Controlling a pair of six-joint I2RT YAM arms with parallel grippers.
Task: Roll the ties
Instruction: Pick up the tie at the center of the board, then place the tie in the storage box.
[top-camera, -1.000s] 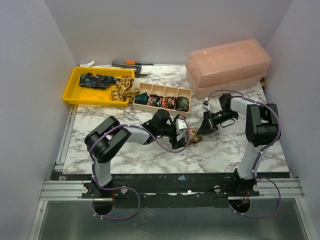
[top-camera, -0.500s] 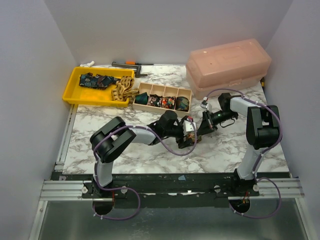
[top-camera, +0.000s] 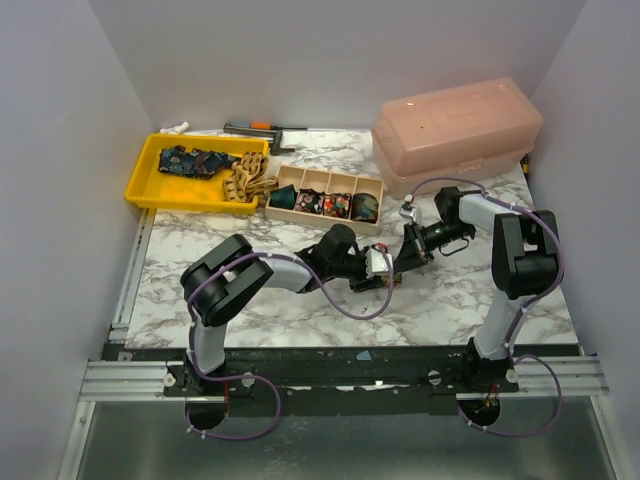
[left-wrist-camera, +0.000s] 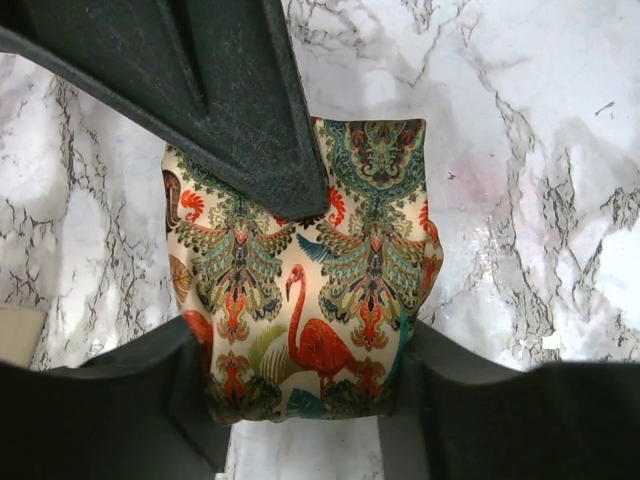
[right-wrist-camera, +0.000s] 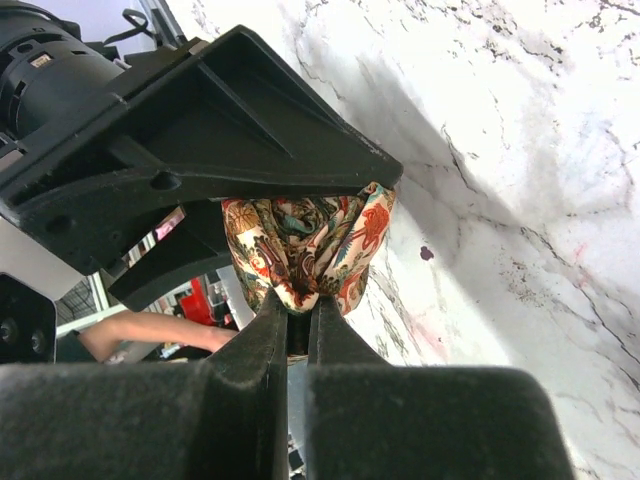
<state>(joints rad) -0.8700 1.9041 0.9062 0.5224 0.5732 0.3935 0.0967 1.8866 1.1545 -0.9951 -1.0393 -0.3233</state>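
1. Over the last second the left gripper (top-camera: 383, 264) has moved rightward across the lower centre of the overhead view. It now reaches the rolled tie (left-wrist-camera: 320, 290), and its jaws have come in from wide open.
2. In the left wrist view the roll, printed with flamingos and paisley, fills the centre. The left fingers (left-wrist-camera: 150, 400) at lower left and lower right press on its two flanks. The cloth bulges above them, so I judge the jaws are gripping the roll, perhaps still tightening.
3. The right gripper (right-wrist-camera: 297, 310) has stayed put. Its jaws are closed on a fold at the end of the coil, at the bottom centre of its own view.
4. The roll sits mid-frame overhead, between the two grippers and just below the wooden divider box (top-camera: 275, 210). I cannot tell whether it rests on the marble table (top-camera: 300, 310) or hangs just above it.
5. This looks like a brief squeeze by the left gripper: both arms hold a finished coil. The risk is that it springs loose if the right lets go.
6. Unrolled ties (top-camera: 195, 160) lie in the yellow tray (top-camera: 150, 190) at upper left, so work remains.
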